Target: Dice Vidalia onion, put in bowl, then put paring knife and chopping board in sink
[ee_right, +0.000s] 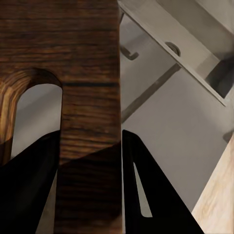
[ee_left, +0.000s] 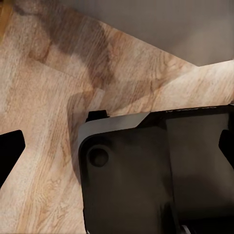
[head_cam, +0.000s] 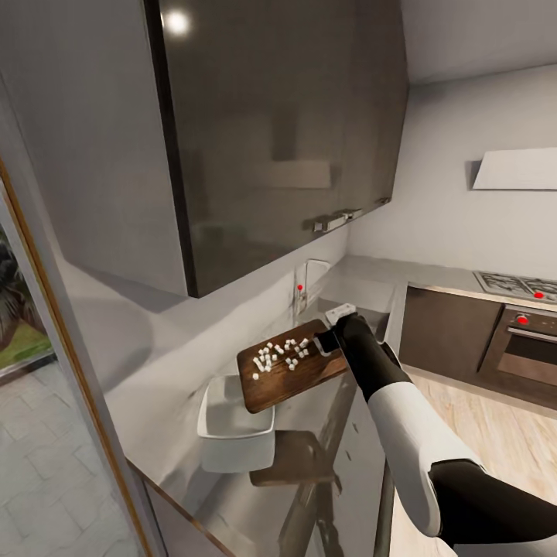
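Observation:
My right gripper [head_cam: 329, 340] is shut on the handle end of the dark wooden chopping board [head_cam: 290, 375], holding it tilted in the air above the countertop [head_cam: 178, 348]. White diced onion [head_cam: 280, 357] lies scattered on the board's upper half. The board's low end hangs over the white bowl [head_cam: 232, 429]. In the right wrist view both black fingers [ee_right: 146, 190] clamp the chopping board [ee_right: 87, 87] beside its handle slot. Behind the board is the sink [head_cam: 371, 309] with its chrome tap [head_cam: 303, 285]. My left gripper [ee_left: 117, 146] is open over the wooden floor. The paring knife is out of view.
A dark wall cabinet [head_cam: 286, 131] hangs low over the counter. A hob [head_cam: 518, 285], an oven [head_cam: 530, 344] and a range hood [head_cam: 514, 169] stand at the far right. My dark base [ee_left: 156, 170] sits on wooden floor [ee_left: 44, 97]. A glazed frame [head_cam: 46, 309] borders the left.

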Tool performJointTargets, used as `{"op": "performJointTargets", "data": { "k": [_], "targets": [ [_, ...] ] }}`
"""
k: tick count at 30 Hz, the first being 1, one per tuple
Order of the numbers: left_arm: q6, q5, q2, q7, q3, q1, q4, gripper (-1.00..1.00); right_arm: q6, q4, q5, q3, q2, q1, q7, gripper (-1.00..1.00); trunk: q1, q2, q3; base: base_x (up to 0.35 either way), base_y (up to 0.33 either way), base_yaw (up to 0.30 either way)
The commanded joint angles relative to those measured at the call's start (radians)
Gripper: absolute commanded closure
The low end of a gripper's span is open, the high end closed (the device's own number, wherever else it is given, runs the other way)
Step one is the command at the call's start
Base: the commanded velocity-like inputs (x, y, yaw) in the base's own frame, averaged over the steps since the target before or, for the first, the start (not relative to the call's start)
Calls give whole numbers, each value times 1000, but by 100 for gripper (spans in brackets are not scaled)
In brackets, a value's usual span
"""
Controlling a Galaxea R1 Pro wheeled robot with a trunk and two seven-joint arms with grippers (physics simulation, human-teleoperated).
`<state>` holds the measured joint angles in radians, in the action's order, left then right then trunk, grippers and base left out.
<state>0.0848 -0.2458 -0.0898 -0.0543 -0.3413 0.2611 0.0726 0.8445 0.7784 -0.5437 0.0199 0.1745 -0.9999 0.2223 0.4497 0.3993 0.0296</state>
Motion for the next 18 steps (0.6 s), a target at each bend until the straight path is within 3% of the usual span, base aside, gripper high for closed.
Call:
{"op": "performJointTargets", "data": {
  "k": [1, 5, 13, 18],
  "targets": [
    [7, -9, -1, -1, -8, 1, 5, -100, 2, 1, -10, 2, 0, 0, 8, 100, 0, 1, 0, 0, 0, 0],
    [7, -8, -2, -1, -8, 1, 5, -100, -3, 2, -10, 3, 0, 0, 8, 100, 0, 1, 0, 0, 0, 0],
    [7, -8, -2, -1, -8, 1, 4, -100, -4, 10, -7, 72, 0, 0, 11, 100, 0, 1, 0, 0, 0, 0],
    [7, -7, -3, -1, -8, 1, 4, -100, -4, 16, 26, 87, 0, 0, 9, 100, 0, 1, 0, 0, 0, 0]
  ]
}}
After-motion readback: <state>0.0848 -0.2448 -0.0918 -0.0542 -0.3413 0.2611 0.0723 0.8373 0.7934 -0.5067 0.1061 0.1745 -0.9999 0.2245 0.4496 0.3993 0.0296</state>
